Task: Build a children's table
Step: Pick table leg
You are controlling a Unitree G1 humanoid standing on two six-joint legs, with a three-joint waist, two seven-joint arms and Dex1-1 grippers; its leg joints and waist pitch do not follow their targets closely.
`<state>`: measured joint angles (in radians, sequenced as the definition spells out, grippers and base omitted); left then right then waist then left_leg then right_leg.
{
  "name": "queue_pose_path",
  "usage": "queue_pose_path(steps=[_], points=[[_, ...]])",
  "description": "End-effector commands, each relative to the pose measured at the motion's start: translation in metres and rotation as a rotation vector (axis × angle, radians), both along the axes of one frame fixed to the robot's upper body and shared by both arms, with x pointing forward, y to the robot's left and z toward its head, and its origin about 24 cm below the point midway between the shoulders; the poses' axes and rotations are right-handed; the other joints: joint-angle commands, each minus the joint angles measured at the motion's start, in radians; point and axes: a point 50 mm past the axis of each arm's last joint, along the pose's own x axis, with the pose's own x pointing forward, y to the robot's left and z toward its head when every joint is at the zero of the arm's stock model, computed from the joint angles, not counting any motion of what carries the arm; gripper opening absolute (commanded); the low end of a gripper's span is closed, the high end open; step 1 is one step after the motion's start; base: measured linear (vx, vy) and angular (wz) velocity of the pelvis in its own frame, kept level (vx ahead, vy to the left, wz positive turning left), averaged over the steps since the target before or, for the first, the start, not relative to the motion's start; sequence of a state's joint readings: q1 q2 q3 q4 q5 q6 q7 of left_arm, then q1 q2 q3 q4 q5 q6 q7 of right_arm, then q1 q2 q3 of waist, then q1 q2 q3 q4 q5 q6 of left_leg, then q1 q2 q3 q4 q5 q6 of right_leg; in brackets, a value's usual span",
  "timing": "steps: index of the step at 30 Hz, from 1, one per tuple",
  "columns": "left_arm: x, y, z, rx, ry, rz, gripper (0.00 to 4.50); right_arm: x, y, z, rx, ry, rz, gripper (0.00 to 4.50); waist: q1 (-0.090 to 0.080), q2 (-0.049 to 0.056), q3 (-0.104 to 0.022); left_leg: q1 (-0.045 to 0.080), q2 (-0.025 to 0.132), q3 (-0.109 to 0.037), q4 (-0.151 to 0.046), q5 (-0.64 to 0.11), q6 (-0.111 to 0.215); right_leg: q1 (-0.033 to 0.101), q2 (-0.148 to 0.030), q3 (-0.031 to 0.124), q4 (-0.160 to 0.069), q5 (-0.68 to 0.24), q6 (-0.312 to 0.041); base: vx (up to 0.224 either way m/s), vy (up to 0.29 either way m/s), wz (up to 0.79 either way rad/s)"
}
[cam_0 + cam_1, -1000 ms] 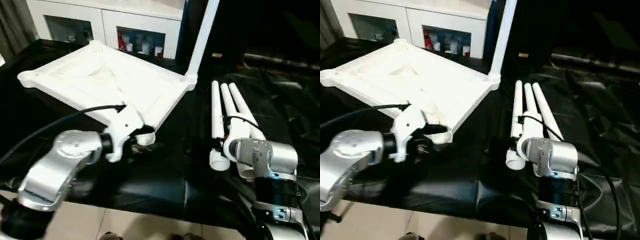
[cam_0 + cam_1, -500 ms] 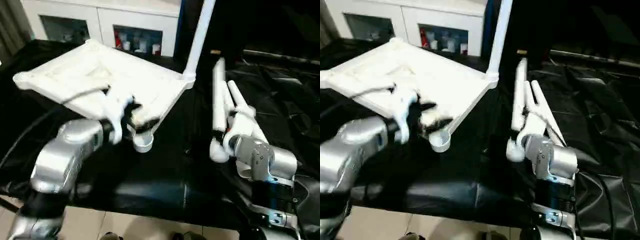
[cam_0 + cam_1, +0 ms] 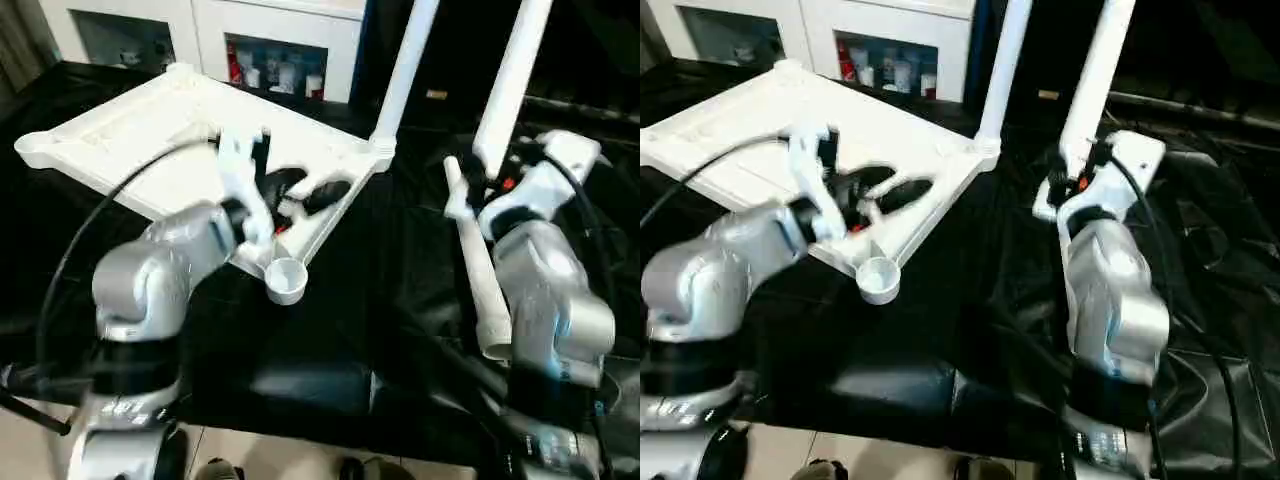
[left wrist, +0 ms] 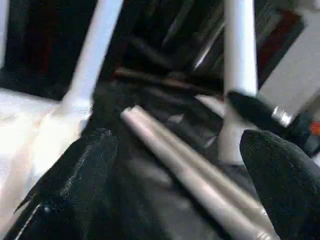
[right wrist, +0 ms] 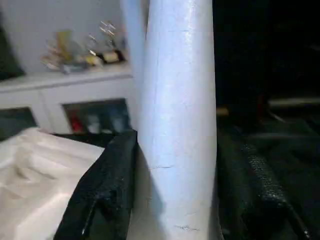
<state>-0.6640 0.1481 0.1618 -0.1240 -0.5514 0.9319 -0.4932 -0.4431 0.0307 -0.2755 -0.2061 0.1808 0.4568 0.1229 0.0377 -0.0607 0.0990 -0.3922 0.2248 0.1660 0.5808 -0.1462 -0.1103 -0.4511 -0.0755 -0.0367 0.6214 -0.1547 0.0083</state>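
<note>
White leg [image 3: 510,80] upright in right hand [image 5: 175,200], beside tabletop [image 3: 120,140] edge.

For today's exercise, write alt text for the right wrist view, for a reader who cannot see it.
A long white tapered tube leg stands upright, shut between the right gripper's two black fingers. Behind it to one side lies the white plastic ribbed table top, and further back a white cabinet with glass-fronted shelves holding small items.

My right tool [image 5: 170,200] has lifted one leg [image 3: 510,85] from flat on the bench to upright; my left tool [image 3: 300,192] has let go of the top's near corner socket [image 3: 285,280], jaws now spread wide.
</note>
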Motion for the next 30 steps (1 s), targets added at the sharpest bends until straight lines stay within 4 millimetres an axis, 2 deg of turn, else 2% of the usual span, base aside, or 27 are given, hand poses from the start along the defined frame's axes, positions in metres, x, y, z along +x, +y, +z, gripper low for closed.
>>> queue_pose_path(steps=[1, 2, 4, 5, 7, 9, 10, 12, 13, 14, 15, 16, 17, 18, 19, 20, 21, 22, 25, 26, 27, 28, 30], points=[[-0.002, -0.002, 0.006, -0.017, 0.001, -0.040, 4.50, -0.008, 0.006, 0.015, -0.026, -0.110, 0.035, 1.91, 0.007, 0.014, -0.077, 0.012, -0.029, 0.019, -0.055, -0.222, -0.017, 0.071, -0.012, 0.019, -0.073, -0.201, -0.105, 0.000, 0.000, 0.00], [-0.001, -0.003, 0.009, -0.036, 0.012, -0.046, 4.50, -0.012, 0.012, 0.018, -0.044, -0.140, 0.068, 1.91, 0.010, 0.033, -0.074, 0.015, -0.027, 0.017, -0.057, -0.246, -0.022, 0.067, -0.014, 0.019, -0.076, -0.223, -0.103, 0.000, 0.000, 0.00], [-0.001, -0.005, 0.012, -0.061, 0.022, -0.051, 4.50, -0.018, 0.019, 0.020, -0.071, -0.173, 0.110, 1.91, 0.008, 0.019, -0.072, 0.012, -0.028, 0.018, -0.057, -0.259, -0.020, 0.070, -0.011, 0.018, -0.080, -0.245, -0.096, 0.000, 0.000, 0.00], [-0.002, -0.008, 0.014, -0.091, 0.022, -0.074, 4.50, -0.023, 0.025, 0.018, -0.103, -0.180, 0.161, 1.91, 0.009, 0.015, -0.067, 0.011, -0.028, 0.018, -0.057, -0.261, -0.016, 0.066, -0.012, 0.019, -0.082, -0.262, -0.088, 0.000, 0.000, 0.00], [-0.003, -0.010, 0.015, -0.113, 0.028, -0.085, 4.50, -0.026, 0.032, 0.014, -0.126, -0.173, 0.213, 1.91, 0.011, 0.019, -0.063, 0.011, -0.027, 0.018, -0.058, -0.272, -0.016, 0.064, -0.012, 0.020, -0.085, -0.295, -0.078, 0.000, 0.000, 0.00], [-0.004, -0.014, 0.013, -0.125, 0.037, -0.088, 4.50, -0.031, 0.048, 0.002, -0.217, -0.145, 0.321, 1.91, 0.006, 0.012, -0.047, 0.008, -0.026, 0.015, -0.063, -0.308, -0.013, 0.056, -0.011, 0.018, -0.095, -0.360, -0.051, 0.000, 0.000, 0.00], [-0.004, -0.015, 0.012, -0.125, 0.040, -0.089, 4.50, -0.033, 0.054, -0.002, -0.250, -0.136, 0.357, 1.91, 0.006, 0.014, -0.050, 0.009, -0.026, 0.014, -0.064, -0.309, -0.013, 0.059, -0.011, 0.018, -0.097, -0.368, -0.040, 0.000, 0.000, 0.00], [-0.004, -0.018, 0.007, -0.120, 0.058, -0.082, 4.50, -0.035, 0.063, -0.008, -0.321, -0.120, 0.410, 1.91, -0.004, -0.016, -0.038, 0.002, -0.025, 0.016, -0.067, -0.301, -0.001, 0.054, -0.011, 0.019, -0.103, -0.385, -0.026, 0.000, 0.000, 0.00], [-0.004, -0.019, 0.006, -0.117, 0.065, -0.079, 4.50, -0.037, 0.065, -0.010, -0.334, -0.123, 0.422, 1.91, -0.002, -0.008, -0.038, 0.002, -0.025, 0.013, -0.067, -0.299, -0.002, 0.054, -0.014, 0.019, -0.099, -0.392, -0.023, 0.000, 0.000, 0.00], [-0.003, -0.019, 0.003, -0.114, 0.079, -0.064, 4.50, -0.037, 0.067, -0.013, -0.343, -0.107, 0.435, 1.91, -0.004, -0.009, -0.033, 0.005, -0.022, 0.014, -0.068, -0.309, 0.000, 0.048, -0.015, 0.021, -0.103, -0.406, -0.019, 0.000, 0.000, 0.00], [-0.003, -0.019, 0.002, -0.117, 0.087, -0.054, 4.50, -0.037, 0.068, -0.014, -0.340, -0.100, 0.445, 1.91, -0.004, -0.006, -0.033, 0.006, -0.021, 0.012, -0.068, -0.313, -0.002, 0.048, -0.015, 0.020, -0.102, -0.404, -0.022, 0.000, 0.000, 0.00], [-0.003, -0.018, 0.002, -0.156, 0.104, -0.040, 4.50, -0.037, 0.071, -0.018, -0.357, -0.090, 0.466, 1.91, -0.005, -0.016, -0.029, 0.003, -0.019, 0.011, -0.069, -0.291, 0.001, 0.049, -0.016, 0.020, -0.098, -0.356, -0.034, 0.000, 0.000, 0.00], [-0.004, -0.018, 0.002, -0.159, 0.104, -0.040, 4.50, -0.037, 0.071, -0.018, -0.358, -0.088, 0.468, 1.91, -0.005, -0.014, -0.028, 0.003, -0.017, 0.011, -0.070, -0.284, 0.000, 0.048, -0.016, 0.021, -0.096, -0.334, -0.042, 0.000, 0.000, 0.00], [-0.005, -0.018, 0.002, -0.170, 0.105, -0.041, 4.50, -0.037, 0.071, -0.019, -0.360, -0.080, 0.473, 1.91, -0.008, -0.022, -0.021, 0.001, -0.017, 0.012, -0.071, -0.277, 0.002, 0.046, -0.015, 0.022, -0.098, -0.319, -0.044, 0.000, 0.000, 0.00], [-0.006, -0.017, 0.003, -0.177, 0.106, -0.042, 4.50, -0.037, 0.072, -0.021, -0.364, -0.073, 0.478, 1.91, -0.006, -0.020, -0.022, 0.003, -0.017, 0.012, -0.070, -0.253, -0.002, 0.049, -0.015, 0.023, -0.090, -0.269, -0.058, 0.000, 0.000, 0.00], [-0.007, -0.016, 0.001, -0.190, 0.120, -0.034, 4.50, -0.037, 0.073, -0.021, -0.369, -0.068, 0.484, 1.91, -0.008, -0.025, -0.018, 0.006, -0.015, 0.014, -0.069, -0.237, 0.000, 0.047, -0.015, 0.024, -0.088, -0.222, -0.073, 0.000, 0.000, 0.00], [-0.007, -0.015, 0.000, -0.191, 0.129, -0.025, 4.50, -0.037, 0.074, -0.021, -0.369, -0.070, 0.485, 1.91, -0.007, -0.026, -0.018, 0.004, -0.016, 0.014, -0.069, -0.207, 0.001, 0.055, -0.016, 0.023, -0.080, -0.172, -0.088, 0.000, 0.000, 0.00], [-0.007, -0.015, -0.001, -0.191, 0.134, -0.019, 4.50, -0.036, 0.075, -0.021, -0.369, -0.071, 0.486, 1.91, -0.006, -0.029, -0.017, 0.005, -0.017, 0.015, -0.067, -0.172, 0.009, 0.057, -0.015, 0.024, -0.076, -0.119, -0.098, 0.000, 0.000, 0.00], [-0.002, -0.011, -0.006, -0.159, 0.159, 0.053, 4.50, -0.035, 0.077, -0.022, -0.378, -0.072, 0.488, 1.91, -0.004, -0.030, -0.015, 0.007, -0.017, 0.017, -0.066, -0.125, 0.021, 0.061, -0.016, 0.025, -0.071, -0.058, -0.110, 0.000, 0.000, 0.00], [-0.001, -0.009, -0.006, -0.159, 0.166, 0.074, 4.50, -0.034, 0.077, -0.022, -0.381, -0.072, 0.490, 1.91, -0.005, -0.033, -0.016, 0.007, -0.018, 0.017, -0.065, -0.106, 0.025, 0.065, -0.016, 0.025, -0.068, -0.032, -0.115, 0.000, 0.000, 0.00], [0.001, -0.008, -0.006, -0.168, 0.169, 0.086, 4.33, -0.034, 0.078, -0.023, -0.383, -0.073, 0.491, 1.91, -0.005, -0.031, -0.013, 0.010, -0.017, 0.018, -0.066, -0.103, 0.026, 0.063, -0.016, 0.025, -0.069, -0.022, -0.120, 0.000, 0.000, 0.00], [0.002, -0.007, -0.002, -0.200, 0.166, 0.084, 4.23, -0.033, 0.081, -0.023, -0.388, -0.078, 0.501, 1.91, -0.004, -0.035, -0.015, 0.011, -0.017, 0.019, -0.065, -0.098, 0.026, 0.066, -0.018, 0.025, -0.067, -0.021, -0.125, 0.000, 0.000, 0.00], [0.002, -0.006, 0.000, -0.206, 0.166, 0.081, 4.03, -0.033, 0.084, -0.024, -0.390, -0.079, 0.508, 1.91, -0.004, -0.033, -0.012, 0.012, -0.017, 0.019, -0.066, -0.105, 0.023, 0.066, -0.019, 0.026, -0.069, -0.029, -0.130, 0.000, 0.000, 0.00]])
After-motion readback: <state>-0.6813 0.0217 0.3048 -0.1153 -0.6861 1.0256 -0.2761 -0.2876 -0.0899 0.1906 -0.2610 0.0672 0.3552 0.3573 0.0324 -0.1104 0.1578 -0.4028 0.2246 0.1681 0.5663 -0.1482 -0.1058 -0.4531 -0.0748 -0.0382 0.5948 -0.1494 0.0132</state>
